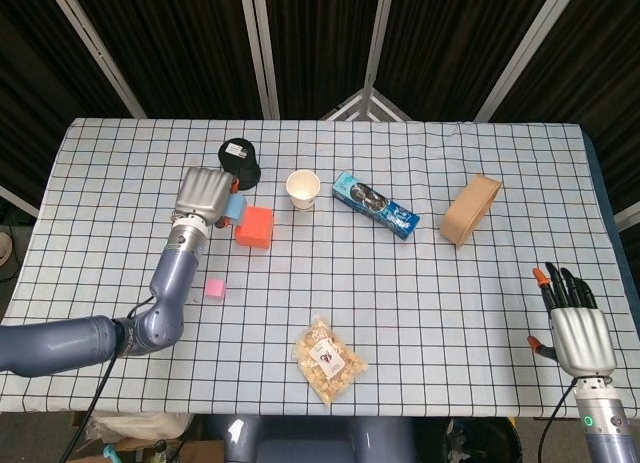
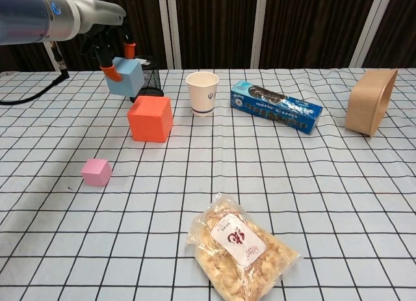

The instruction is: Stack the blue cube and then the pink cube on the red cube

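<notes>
My left hand grips the blue cube in the air, up and to the left of the red cube. The red cube sits on the checked cloth with nothing on top of it. The small pink cube lies nearer the front, left of the red one. My right hand hangs at the table's near right corner, fingers straight and apart, holding nothing; the chest view does not show it.
A black mesh cup stands just behind the blue cube. A paper cup, a blue biscuit box and a tan holder line the back. A snack bag lies at the front middle.
</notes>
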You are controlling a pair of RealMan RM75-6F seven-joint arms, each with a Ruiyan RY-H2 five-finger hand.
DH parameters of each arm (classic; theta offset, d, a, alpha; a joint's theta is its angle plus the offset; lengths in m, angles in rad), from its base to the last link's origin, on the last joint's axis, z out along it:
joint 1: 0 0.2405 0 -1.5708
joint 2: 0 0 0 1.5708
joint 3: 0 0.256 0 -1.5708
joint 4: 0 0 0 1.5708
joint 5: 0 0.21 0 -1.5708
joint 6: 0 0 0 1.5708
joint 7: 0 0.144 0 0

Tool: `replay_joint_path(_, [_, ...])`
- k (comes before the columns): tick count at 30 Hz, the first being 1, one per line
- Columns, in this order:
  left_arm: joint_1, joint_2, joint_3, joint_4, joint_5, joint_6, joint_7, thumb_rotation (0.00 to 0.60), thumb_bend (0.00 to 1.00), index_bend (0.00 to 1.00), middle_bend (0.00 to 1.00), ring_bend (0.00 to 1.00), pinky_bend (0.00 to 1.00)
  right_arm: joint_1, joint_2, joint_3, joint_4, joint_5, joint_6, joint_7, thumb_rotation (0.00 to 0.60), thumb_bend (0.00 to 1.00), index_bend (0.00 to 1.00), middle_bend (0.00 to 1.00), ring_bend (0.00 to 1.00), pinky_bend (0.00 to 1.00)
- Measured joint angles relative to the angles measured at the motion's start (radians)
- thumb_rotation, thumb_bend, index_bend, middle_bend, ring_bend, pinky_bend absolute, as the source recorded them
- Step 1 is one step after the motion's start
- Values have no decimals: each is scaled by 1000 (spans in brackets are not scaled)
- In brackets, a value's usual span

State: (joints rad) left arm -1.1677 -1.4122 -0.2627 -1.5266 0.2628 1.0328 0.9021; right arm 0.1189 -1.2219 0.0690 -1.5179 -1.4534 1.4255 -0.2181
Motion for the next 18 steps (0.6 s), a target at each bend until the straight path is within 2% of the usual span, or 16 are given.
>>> replay_joint_path(10, [-14,-55,-9,21,-37,42,-5,600,314,478,889,689,680,0,1,-3,-1,-5,1,1,600,108,0,0,0,127])
replay_joint_path(18, [-25,-77,-37,-18,-103,111,11,600,314,478,889,690,683,-3,7,-5,-6,-15,10,13,600,108,0,0,0,127])
